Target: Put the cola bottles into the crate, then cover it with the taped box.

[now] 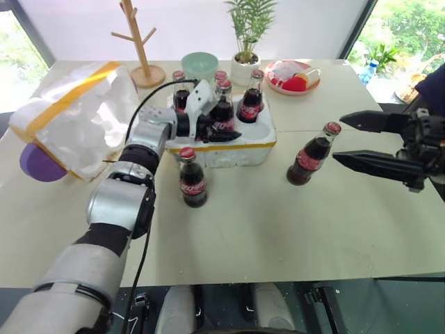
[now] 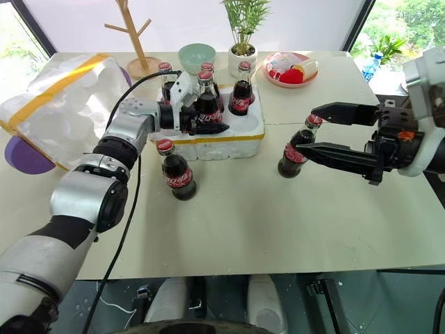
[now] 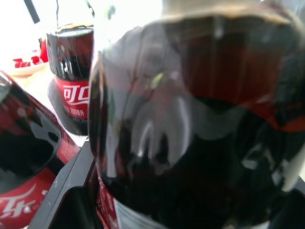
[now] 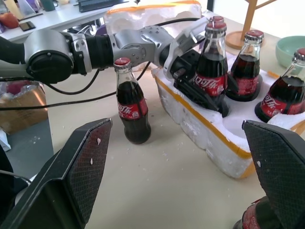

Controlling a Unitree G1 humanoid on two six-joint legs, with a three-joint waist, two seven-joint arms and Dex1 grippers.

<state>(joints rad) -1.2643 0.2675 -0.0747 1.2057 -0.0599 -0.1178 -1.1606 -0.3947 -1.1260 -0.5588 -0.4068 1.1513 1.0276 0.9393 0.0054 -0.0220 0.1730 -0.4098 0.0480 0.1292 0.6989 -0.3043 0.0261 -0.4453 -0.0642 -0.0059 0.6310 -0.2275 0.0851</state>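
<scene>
The crate (image 1: 245, 150), a low white foam tray with a yellow band, sits mid-table. Three cola bottles stand in its wells, one of them at the right (image 1: 252, 99). My left gripper (image 1: 229, 126) is opening around a fourth cola bottle (image 1: 222, 106), upright at a front well; its glass looms close in the left wrist view (image 3: 190, 124). One loose bottle (image 1: 192, 177) stands in front of the crate and another (image 1: 311, 156) to its right. My right gripper (image 1: 338, 139) is open, its tips beside that right bottle. The taped box (image 1: 76, 118) lies tilted at the far left.
Behind the crate stand a wooden mug tree (image 1: 139, 43), a green bowl (image 1: 199, 64), a potted plant (image 1: 247, 42) and a pink plate of red food (image 1: 293, 76). A purple disc (image 1: 38, 162) lies under the taped box. A black cable (image 1: 142, 104) arcs over my left arm.
</scene>
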